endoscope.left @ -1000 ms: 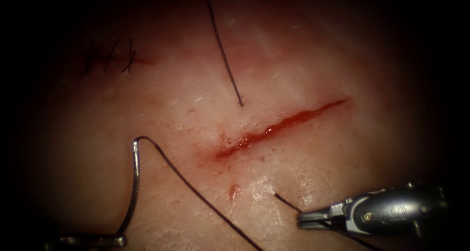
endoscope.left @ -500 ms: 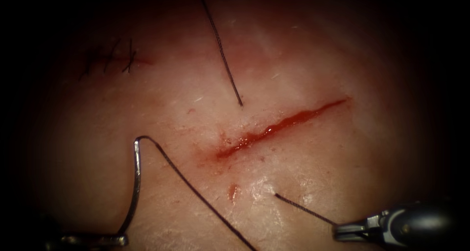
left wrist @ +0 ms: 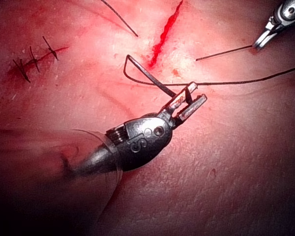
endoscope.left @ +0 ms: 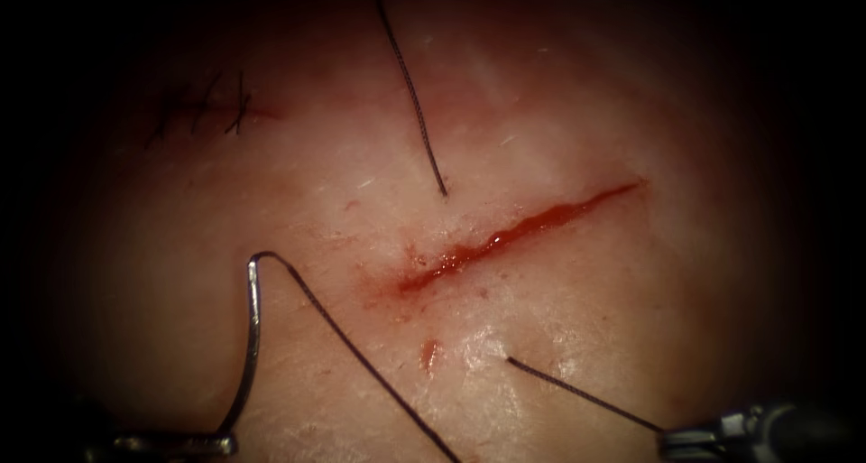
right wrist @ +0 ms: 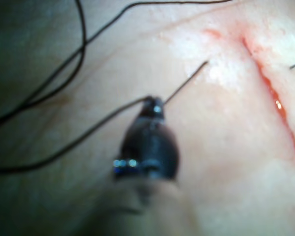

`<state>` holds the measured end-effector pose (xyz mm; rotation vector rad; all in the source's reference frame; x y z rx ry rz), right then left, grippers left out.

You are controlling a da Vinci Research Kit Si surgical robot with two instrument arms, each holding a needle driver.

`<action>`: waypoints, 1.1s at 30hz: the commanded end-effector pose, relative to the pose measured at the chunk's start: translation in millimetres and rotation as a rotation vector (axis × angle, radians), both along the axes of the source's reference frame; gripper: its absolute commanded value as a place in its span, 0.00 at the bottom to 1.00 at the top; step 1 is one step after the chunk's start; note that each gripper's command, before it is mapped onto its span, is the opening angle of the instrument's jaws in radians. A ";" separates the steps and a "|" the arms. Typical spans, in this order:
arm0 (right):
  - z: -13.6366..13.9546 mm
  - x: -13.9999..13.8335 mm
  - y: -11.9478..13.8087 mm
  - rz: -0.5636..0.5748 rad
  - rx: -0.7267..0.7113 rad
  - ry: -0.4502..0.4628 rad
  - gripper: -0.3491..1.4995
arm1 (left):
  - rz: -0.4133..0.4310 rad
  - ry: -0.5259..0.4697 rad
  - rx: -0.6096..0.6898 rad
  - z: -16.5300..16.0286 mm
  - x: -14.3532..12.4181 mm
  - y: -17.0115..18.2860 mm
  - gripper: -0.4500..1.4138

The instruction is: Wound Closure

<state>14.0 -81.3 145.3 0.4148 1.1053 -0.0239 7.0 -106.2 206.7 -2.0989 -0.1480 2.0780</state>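
The needle (endoscope.left: 249, 337), clear of the tissue (endoscope.left: 559, 319), is being gripped by the left tool (left wrist: 187, 104), while thread (endoscope.left: 577, 391) is being pulled right by the right tool (endoscope.left: 690, 443), clamped on it.

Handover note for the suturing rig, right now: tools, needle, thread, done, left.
Left tool: jaws shut on the needle near its tip end; the needle is out of the tissue, left of the cut.
Right tool: shut on the thread, drawn lower right over the last second.
Done: thread runs under the cut, in above, out below.
Left: the cut lies open, no knot tied. An older stitched cut upper left.
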 end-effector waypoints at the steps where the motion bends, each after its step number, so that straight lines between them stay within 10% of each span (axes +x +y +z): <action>1: 0.3 -0.7 -1.1 -0.008 0.021 -0.008 0.00 | 0.000 -0.002 0.005 0.4 -0.7 -1.0 0.00; 27: 0.0 -6.5 -2.1 -0.024 0.072 -0.060 0.00 | 0.000 -0.003 0.005 0.3 -0.6 -1.1 0.00; 30: -0.2 -6.4 -1.4 0.025 0.055 -0.072 0.86 | 0.001 -0.003 0.005 0.3 -0.5 -1.1 0.00; 33: -1.0 -6.8 0.0 0.034 0.071 -0.082 0.94 | 0.001 -0.003 0.005 0.4 -0.5 -1.0 0.00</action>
